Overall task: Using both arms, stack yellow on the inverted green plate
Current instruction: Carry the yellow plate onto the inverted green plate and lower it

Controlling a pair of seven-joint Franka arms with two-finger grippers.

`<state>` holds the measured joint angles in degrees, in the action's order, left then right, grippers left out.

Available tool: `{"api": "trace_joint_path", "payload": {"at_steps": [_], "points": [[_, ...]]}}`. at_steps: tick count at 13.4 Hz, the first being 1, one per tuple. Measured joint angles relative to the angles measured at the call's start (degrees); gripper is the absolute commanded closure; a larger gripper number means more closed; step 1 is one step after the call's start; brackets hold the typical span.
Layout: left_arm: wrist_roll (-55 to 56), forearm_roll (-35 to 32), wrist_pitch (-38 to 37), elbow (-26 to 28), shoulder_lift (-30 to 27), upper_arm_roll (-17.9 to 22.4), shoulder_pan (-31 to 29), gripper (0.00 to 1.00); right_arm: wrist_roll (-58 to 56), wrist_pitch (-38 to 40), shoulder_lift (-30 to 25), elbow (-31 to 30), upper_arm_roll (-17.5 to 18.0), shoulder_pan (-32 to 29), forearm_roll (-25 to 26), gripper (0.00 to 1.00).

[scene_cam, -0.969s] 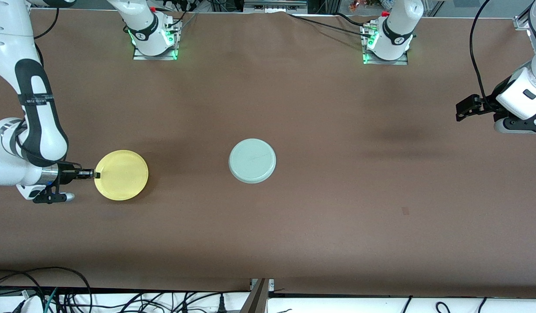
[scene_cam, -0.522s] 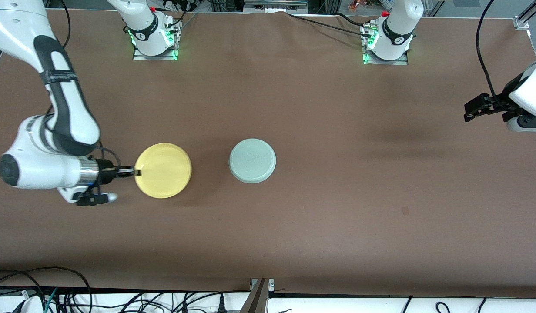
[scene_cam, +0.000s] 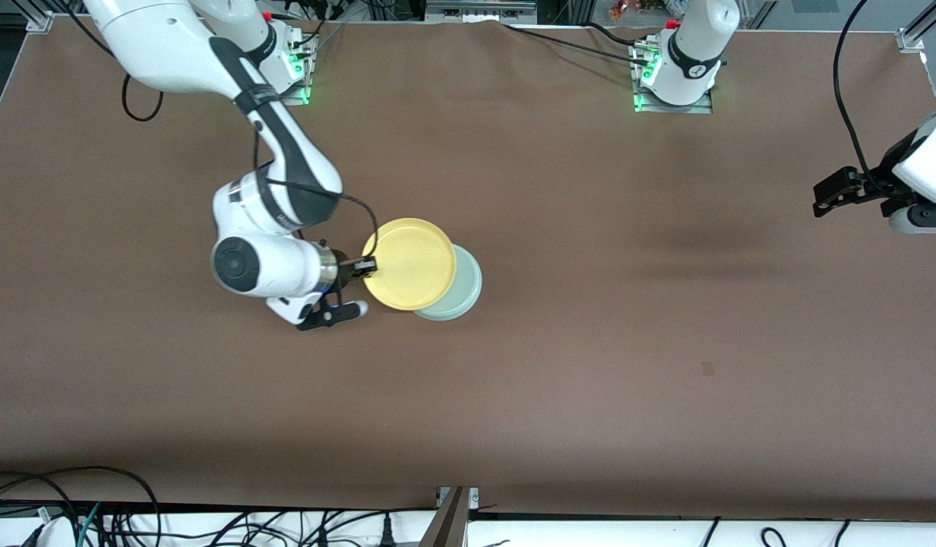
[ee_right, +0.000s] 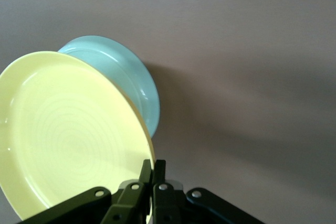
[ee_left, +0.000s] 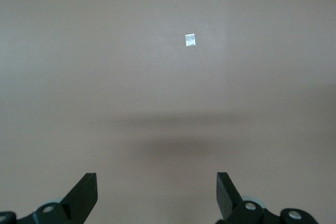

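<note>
Low in the front view the brown table (scene_cam: 513, 395) shows only bare cloth, so all the work sits at the frame's middle height. There, just left of centre, the right gripper (scene_cam: 365, 265) pinches the rim of the yellow plate (scene_cam: 409, 264), its fingers clamped thin on the edge; the right wrist view shows the same grip, the yellow plate (ee_right: 73, 135) held right side up and a little tilted. The plate hangs over the green plate (scene_cam: 462, 292), covering most of it, so only a crescent shows at the lower right. The green plate (ee_right: 126, 82) lies rim down on the table, so the inverting looks done.

I judge the carry nearly over: what remains is to centre the yellow plate, lower it onto the flat underside and let go.

At the frame's right edge, higher up, the left gripper (scene_cam: 833, 193) waits over the table's end with its fingers spread apart and nothing between them.
</note>
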<state>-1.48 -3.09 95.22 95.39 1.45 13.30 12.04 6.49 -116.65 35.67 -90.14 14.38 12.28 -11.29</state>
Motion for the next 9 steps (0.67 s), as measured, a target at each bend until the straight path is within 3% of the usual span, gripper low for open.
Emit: {"api": "trace_joint_path", "payload": {"at_steps": [5, 9], "points": [[0.0, 0.0, 0.1, -0.2, 0.7, 0.0, 0.1, 0.00, -0.7, -7.1, 3.0, -1.5, -0.1, 1.7, 0.0, 1.00], [0.0, 0.0, 0.2, -1.3, 1.1, 0.0, 0.1, 0.00, -0.7, -7.9, 4.2, -1.5, -0.1, 3.2, 0.0, 1.00]]}}
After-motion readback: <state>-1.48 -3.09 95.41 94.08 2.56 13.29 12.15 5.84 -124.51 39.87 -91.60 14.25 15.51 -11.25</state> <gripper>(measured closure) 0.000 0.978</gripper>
